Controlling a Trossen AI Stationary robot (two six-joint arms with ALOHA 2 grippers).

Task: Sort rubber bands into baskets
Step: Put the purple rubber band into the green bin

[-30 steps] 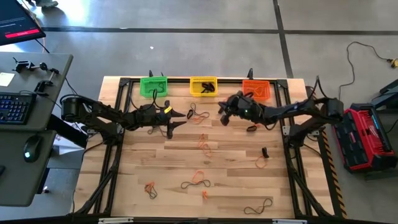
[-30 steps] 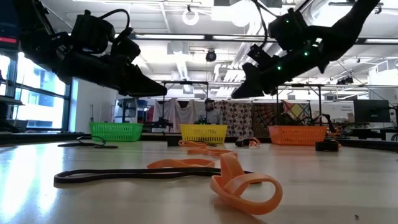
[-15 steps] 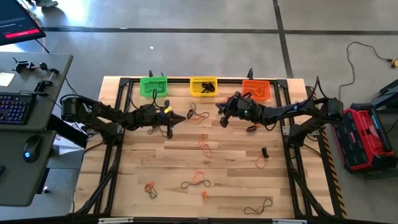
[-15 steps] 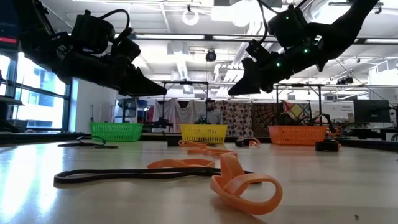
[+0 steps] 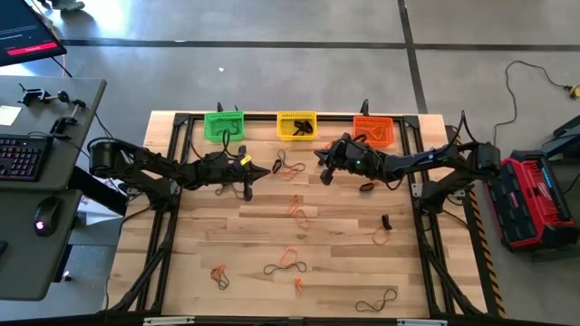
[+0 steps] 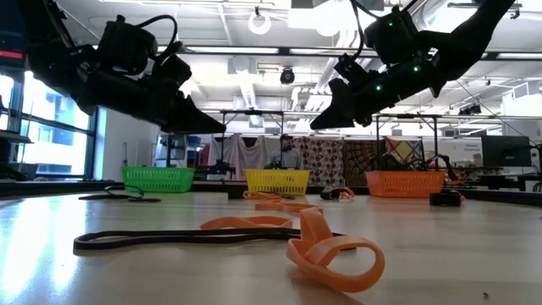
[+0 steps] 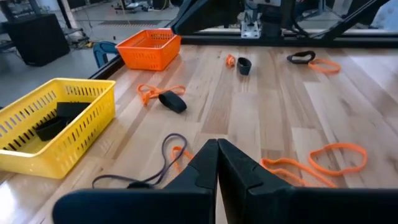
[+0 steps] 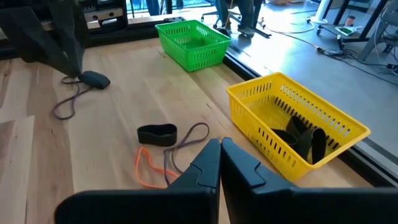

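Three baskets stand in a row along the far edge of the desk (image 5: 272, 226): the green basket (image 5: 223, 124) on the left, the yellow basket (image 5: 296, 125) in the middle and the orange basket (image 5: 373, 129) on the right. The yellow basket already holds several black bands (image 8: 303, 140); the green one looks empty in the right wrist view.

The left gripper (image 5: 267, 167) hangs above the desk, left of centre and a little nearer than the green and yellow baskets. Its fingers are pressed together with nothing between them, as the left wrist view shows. The right gripper (image 5: 319, 154) hovers just near of the gap between the yellow and orange baskets, its fingers likewise pressed together and empty.

Rubber bands lie scattered over the wood. Between the two grippers sits a small tangle (image 5: 289, 167) of orange, thin dark and black loops. An orange cluster (image 5: 296, 207) lies at mid-desk, and a black piece (image 5: 385, 221) with an orange loop (image 5: 382, 238) lies to the right. Toward the near edge are a dark and orange pair (image 5: 285, 263), an orange band (image 5: 217, 273) on the left and a long dark loop (image 5: 377, 299) on the right.
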